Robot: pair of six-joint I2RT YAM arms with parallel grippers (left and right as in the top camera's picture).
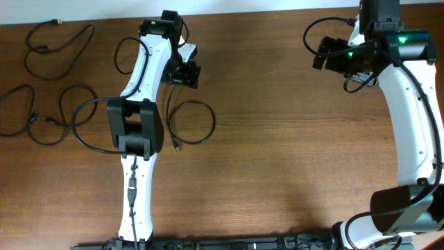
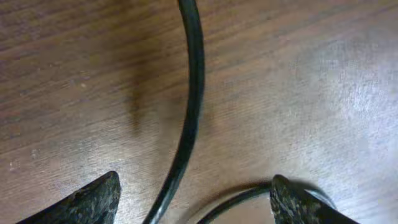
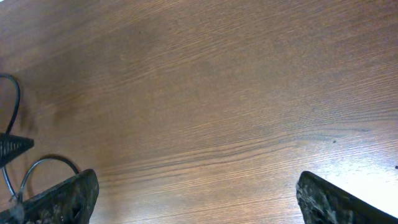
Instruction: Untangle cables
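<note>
Several thin black cables lie as separate loops on the wooden table. One loop lies just right of the left arm. Two more loops lie at the far left, one at the back and one further forward. My left gripper is open and low over the table. In the left wrist view a cable strand runs between its fingertips, untouched, and a second strand curves near the right finger. My right gripper is open and empty over bare wood.
A thicker black cable loops from the left arm's elbow. In the right wrist view a thin black cable shows at the left edge. The table's back edge runs close behind both grippers.
</note>
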